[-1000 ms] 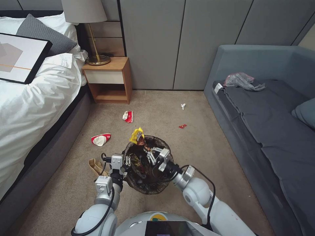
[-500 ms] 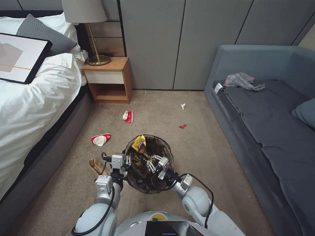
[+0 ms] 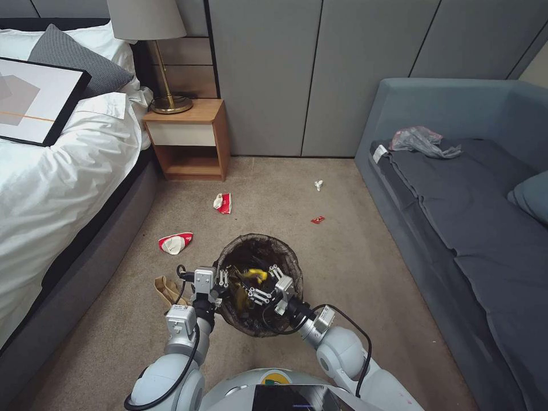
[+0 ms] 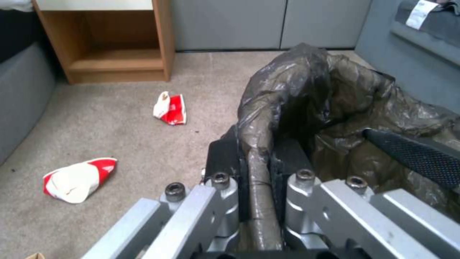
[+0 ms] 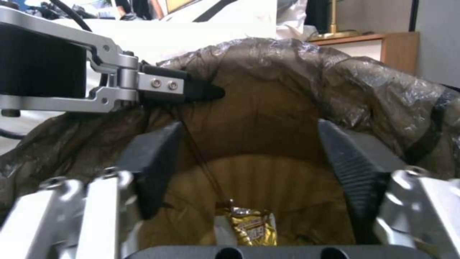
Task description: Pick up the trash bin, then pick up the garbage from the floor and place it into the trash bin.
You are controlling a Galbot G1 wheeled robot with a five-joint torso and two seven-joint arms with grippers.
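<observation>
Left gripper (image 3: 224,283) clamped on the bag-lined rim of the trash bin (image 3: 285,251), at the bin's 9 o'clock. Right gripper (image 3: 264,283) spread wide, holding nothing, over the bin's mouth. Two yellow snack wrappers (image 5: 249,225) inside the bin. On the carpet: two red-and-white cartons (image 3: 175,242) (image 3: 223,202) toward 10 and 11 o'clock, one tan paper piece (image 3: 167,290) at 9, one red scrap (image 3: 317,220) and one white scrap (image 3: 318,184) toward 1 o'clock.

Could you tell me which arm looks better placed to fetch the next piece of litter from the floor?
Probably the right: the right gripper is open over the trash bin, whereas the left gripper is clamped on its rim.
</observation>
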